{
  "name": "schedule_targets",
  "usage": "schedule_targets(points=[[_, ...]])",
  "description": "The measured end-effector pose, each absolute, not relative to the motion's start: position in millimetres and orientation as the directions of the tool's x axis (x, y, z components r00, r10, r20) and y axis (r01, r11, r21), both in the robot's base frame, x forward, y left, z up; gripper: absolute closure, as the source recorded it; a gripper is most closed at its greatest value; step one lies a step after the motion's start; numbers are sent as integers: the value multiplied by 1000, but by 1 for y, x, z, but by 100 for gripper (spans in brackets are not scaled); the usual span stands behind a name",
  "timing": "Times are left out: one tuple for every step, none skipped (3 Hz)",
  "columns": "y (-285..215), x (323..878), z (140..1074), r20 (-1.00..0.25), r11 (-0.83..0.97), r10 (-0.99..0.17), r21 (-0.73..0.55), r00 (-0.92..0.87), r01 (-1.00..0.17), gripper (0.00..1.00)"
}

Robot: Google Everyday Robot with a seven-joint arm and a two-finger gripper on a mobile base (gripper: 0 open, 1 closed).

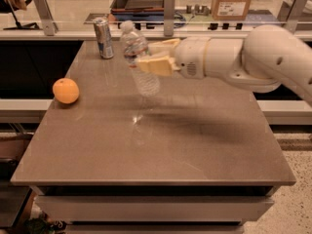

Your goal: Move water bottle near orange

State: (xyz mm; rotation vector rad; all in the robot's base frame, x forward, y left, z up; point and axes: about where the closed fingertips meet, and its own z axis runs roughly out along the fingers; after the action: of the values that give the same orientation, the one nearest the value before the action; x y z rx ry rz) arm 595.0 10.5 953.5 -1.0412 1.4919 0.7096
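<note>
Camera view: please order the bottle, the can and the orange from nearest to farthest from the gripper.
The gripper is over the far half of the table.
1. Bottle: clamped between its fingers.
2. Can: at the table's far edge, left of the gripper in the view.
3. Orange: farther left, by the table's left edge.

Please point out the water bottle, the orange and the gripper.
water bottle (pixel 147 82), camera view, lower ribbed body.
orange (pixel 66 90), camera view, middle of the fruit.
gripper (pixel 144 56), camera view, between its fingertips, clamped around the water bottle's middle.
</note>
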Motion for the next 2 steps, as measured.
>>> schedule_targets(points=[[58, 574, 945, -978, 388, -195, -142, 70, -911, 100], [101, 557, 941, -979, 363, -180, -155, 94, -919, 100]])
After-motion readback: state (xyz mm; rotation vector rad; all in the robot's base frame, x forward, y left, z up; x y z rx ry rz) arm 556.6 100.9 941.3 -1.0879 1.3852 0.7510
